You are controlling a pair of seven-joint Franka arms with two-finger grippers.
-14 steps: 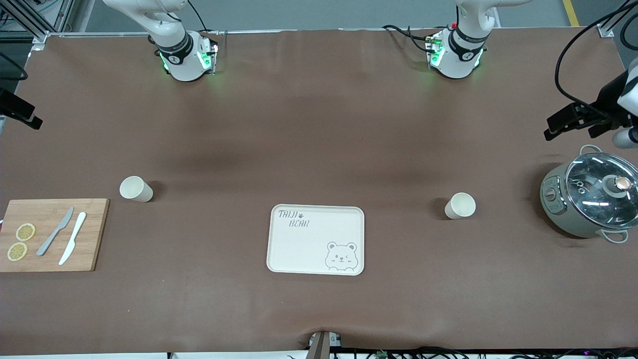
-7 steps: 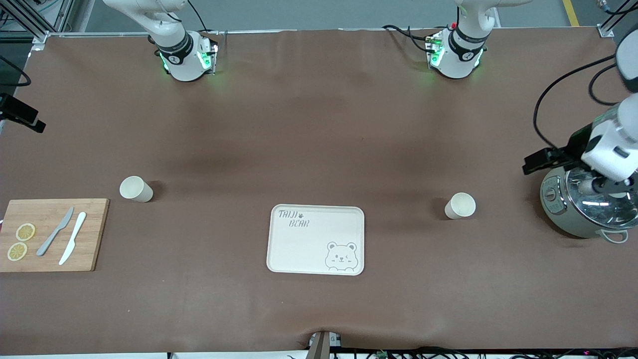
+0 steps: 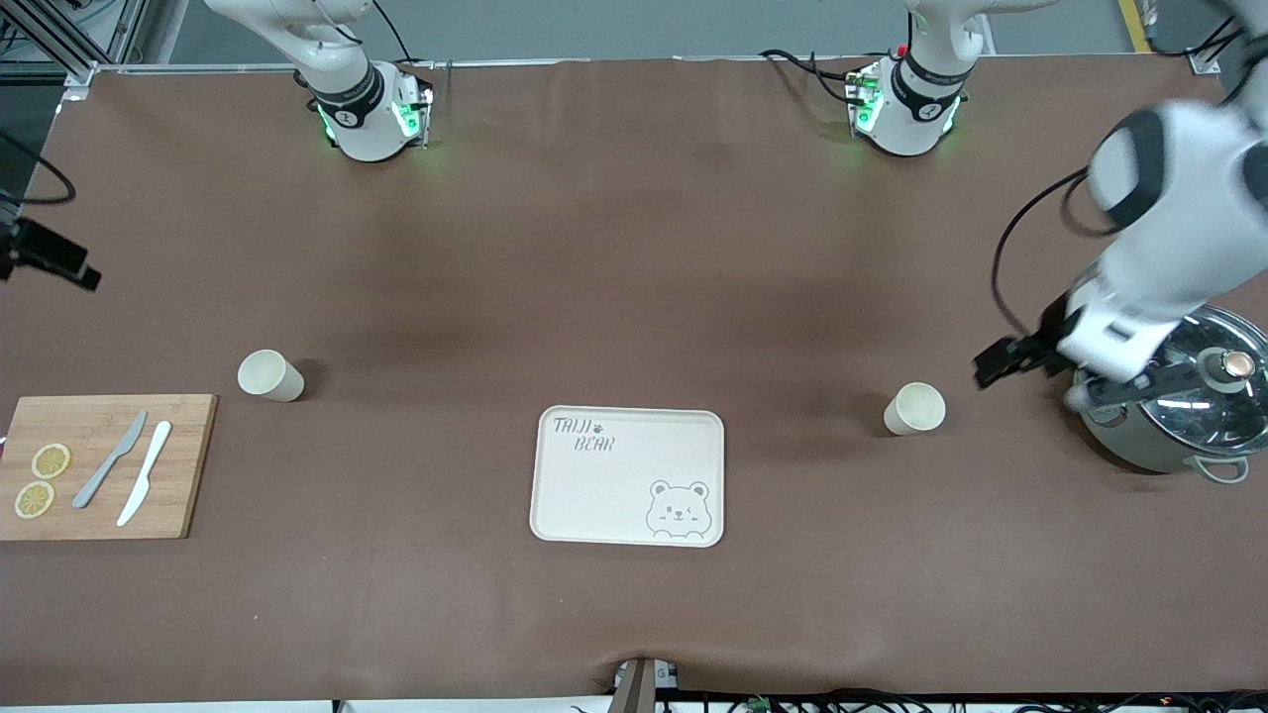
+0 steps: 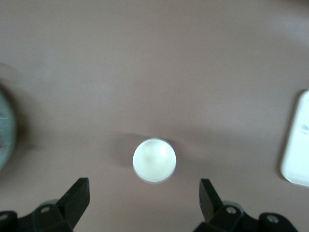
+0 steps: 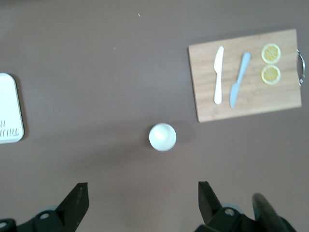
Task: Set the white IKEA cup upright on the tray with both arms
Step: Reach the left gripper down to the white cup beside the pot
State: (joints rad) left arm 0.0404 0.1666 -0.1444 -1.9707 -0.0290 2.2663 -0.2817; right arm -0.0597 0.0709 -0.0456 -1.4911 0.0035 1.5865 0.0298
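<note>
Two white cups stand mouth up on the brown table. One cup (image 3: 914,409) (image 4: 154,160) is toward the left arm's end, the other cup (image 3: 269,375) (image 5: 162,137) toward the right arm's end. The cream tray (image 3: 628,475) with bear drawing lies between them, nearer the front camera, with nothing on it. My left gripper (image 3: 999,362) (image 4: 144,200) hangs open over the table between the first cup and a pot, holding nothing. My right gripper (image 3: 52,265) (image 5: 142,203) is open and high over the table's edge, looking down at the second cup.
A grey-green pot with glass lid (image 3: 1179,401) stands at the left arm's end, partly under the left arm. A wooden cutting board (image 3: 99,465) (image 5: 246,75) with two knives and two lemon slices lies beside the second cup, nearer the front camera.
The left arm has swung in over the pot, bringing its gripper down toward the cup beside it. The right gripper has shifted slightly at the table's edge. Cups and tray have not moved.
</note>
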